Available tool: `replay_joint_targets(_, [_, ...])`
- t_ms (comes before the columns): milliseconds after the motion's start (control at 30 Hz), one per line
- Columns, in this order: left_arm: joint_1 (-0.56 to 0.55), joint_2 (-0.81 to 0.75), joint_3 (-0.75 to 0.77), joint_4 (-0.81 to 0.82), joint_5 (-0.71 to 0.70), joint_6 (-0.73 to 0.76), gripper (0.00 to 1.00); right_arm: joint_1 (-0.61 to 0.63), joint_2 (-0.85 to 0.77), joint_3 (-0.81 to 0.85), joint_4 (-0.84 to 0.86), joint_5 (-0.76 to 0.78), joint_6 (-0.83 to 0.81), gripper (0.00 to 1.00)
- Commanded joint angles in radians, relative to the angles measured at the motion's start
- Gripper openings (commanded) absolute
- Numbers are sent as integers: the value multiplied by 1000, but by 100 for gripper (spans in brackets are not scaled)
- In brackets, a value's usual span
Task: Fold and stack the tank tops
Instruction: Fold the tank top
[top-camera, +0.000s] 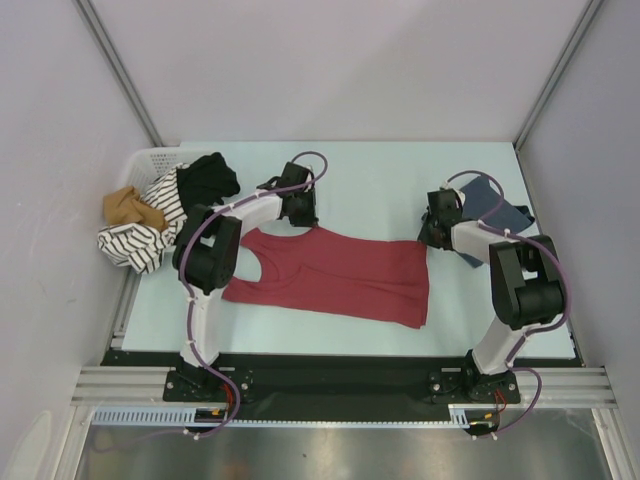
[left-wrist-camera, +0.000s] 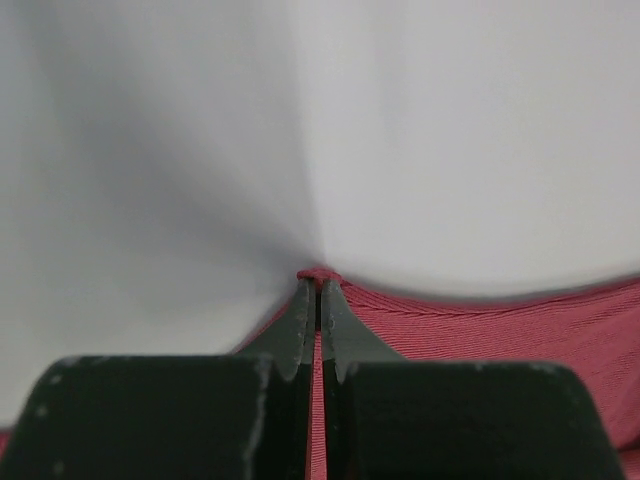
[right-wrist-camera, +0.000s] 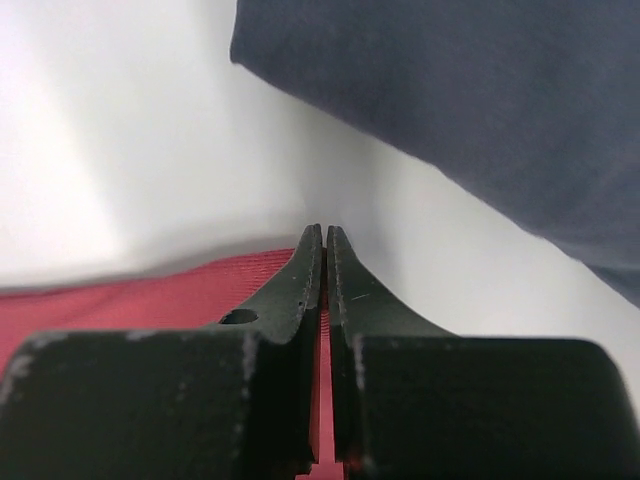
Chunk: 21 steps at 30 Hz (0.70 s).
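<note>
The brick red tank top (top-camera: 330, 275) lies spread flat across the middle of the table, straps to the left. My left gripper (top-camera: 300, 215) is at its far left edge, shut on a pinch of red cloth (left-wrist-camera: 319, 285); the red top (left-wrist-camera: 500, 325) trails off to the right of the jaws. At the far right corner my right gripper (top-camera: 432, 235) is also shut, with red fabric (right-wrist-camera: 130, 305) showing between its jaws (right-wrist-camera: 326, 240). The slate blue-grey tank top (top-camera: 490, 205) sits folded just behind the right gripper and fills the upper right of the right wrist view (right-wrist-camera: 480, 100).
A white basket (top-camera: 150, 160) stands at the table's far left corner. A striped garment (top-camera: 140, 235), a black one (top-camera: 210, 180) and a tan one (top-camera: 130, 207) spill out of it. Walls close in the table on three sides.
</note>
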<state>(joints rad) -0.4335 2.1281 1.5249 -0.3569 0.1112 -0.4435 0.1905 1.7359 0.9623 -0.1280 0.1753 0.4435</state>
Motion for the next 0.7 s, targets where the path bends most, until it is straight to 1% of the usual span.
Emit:
replay_joint_targets(0, [-4,-75,-44,51,-28,20,0,1,-100,-30,50,10,-2,0])
replay_joint_targets(200, [-4,-160,-166,154,-5,0,0,1,-182,-105,82,-11,1,0])
replay_joint_targets(400, [-4,-220,-270,208,19,-20,0,16,-278,-155,41,-13,12,0])
replay_joint_targets(433, [-4,-230,-287,220,30,-24,0,18,-314,-166,38,-13,12,0])
replay_joint_targets(567, [-5,-308,-365,286,38,-40,0,24,-398,-217,15,-13,18,0])
replay_joint_targets(667, [-5,-356,-407,303,42,-41,1,32,-443,-246,-10,-16,21,0])
